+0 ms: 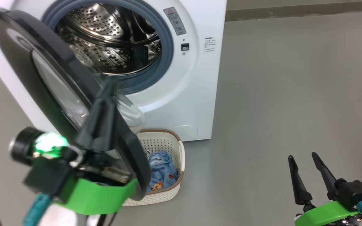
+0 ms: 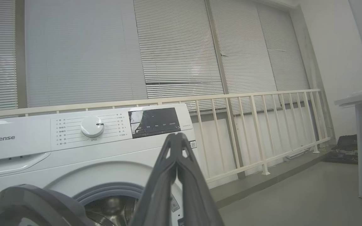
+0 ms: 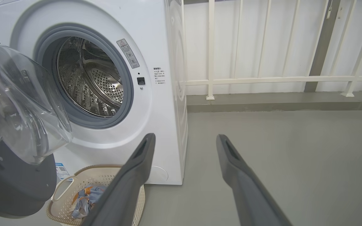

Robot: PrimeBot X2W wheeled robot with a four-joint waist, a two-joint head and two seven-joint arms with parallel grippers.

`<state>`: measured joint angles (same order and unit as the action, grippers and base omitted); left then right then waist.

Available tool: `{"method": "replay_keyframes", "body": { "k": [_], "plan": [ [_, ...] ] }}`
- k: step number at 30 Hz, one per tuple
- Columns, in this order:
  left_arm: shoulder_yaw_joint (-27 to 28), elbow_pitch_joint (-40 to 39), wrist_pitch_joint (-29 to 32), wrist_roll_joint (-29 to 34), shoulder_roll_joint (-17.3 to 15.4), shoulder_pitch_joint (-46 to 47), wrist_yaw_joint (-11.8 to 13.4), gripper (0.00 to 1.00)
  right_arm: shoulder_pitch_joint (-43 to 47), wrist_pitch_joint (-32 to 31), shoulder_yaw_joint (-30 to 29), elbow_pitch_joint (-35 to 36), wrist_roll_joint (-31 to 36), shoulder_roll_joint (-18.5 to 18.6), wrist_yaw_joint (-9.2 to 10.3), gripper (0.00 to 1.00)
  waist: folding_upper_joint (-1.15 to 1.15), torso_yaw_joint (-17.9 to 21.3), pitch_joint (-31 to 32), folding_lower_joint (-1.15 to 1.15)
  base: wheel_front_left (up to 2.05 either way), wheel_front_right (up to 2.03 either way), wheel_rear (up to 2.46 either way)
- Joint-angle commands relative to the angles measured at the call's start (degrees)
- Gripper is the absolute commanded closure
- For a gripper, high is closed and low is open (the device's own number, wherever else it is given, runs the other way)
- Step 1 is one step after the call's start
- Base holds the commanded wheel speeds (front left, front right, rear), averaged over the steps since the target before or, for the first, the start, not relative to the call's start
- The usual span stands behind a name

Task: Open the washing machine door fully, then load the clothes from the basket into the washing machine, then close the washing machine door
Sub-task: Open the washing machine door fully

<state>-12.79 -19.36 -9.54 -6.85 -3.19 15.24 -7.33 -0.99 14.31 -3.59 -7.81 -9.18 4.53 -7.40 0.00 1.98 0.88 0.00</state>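
Left hand (image 1: pixel 110 86) is pinched completely shut with nothing between its two long dark fingers. It's poking up on the inner side of the big round door (image 1: pixel 14 53), the one with the wide glossy black ring and bulging clear glass bowl, though we can't tell if it's actually touching. That door hangs out from the big white boxy front-loading washing machine (image 1: pixel 193 94), only partway swung by our reckoning, so the step is getting it fully open. Our take: lay the shut fingers against the black ring rather than the glass, push near the free edge, and follow the hinge arc slowly so they don't slip off. The small cream-white perforated plastic basket (image 1: pixel 181 150) with the brown woven-look rim sits on the grey floor (image 1: pixel 294 94) just in front of the machine, under the door, with light-blue animal-print garments (image 1: pixel 163 169) inside. Right hand (image 1: pixel 302 156) is spread wide and empty, well off to the side.
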Motion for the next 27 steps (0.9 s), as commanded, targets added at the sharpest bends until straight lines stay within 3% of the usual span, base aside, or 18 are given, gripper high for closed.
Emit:
{"method": "replay_keyframes", "body": {
  "k": [1,14,21,27],
  "plan": [
    [0.32,-1.54,0.82,-0.01,-0.90,3.02,-0.14,1.00,-1.16,0.69,1.63,1.40,0.23,0.34,-0.09,0.00,0.00,0.55,-0.17,0.00,0.00,0.00,0.00],
    [-12.44,2.62,1.74,-3.29,0.08,4.84,0.15,1.00,-1.69,0.69,2.67,1.18,0.70,0.98,-0.09,0.00,0.00,3.62,-1.22,0.00,0.00,0.00,0.00],
    [-19.69,5.24,2.17,-4.91,0.20,3.82,0.11,1.00,-2.27,0.69,2.46,1.32,0.58,1.11,-0.09,0.00,0.00,2.64,-3.46,0.00,0.00,0.00,0.00],
    [-21.93,7.75,1.69,-5.78,0.05,3.10,0.05,1.00,-3.26,0.69,2.77,0.99,0.56,1.21,-0.09,0.00,0.00,1.47,-4.57,0.00,0.00,0.00,0.00]
  ]
}}
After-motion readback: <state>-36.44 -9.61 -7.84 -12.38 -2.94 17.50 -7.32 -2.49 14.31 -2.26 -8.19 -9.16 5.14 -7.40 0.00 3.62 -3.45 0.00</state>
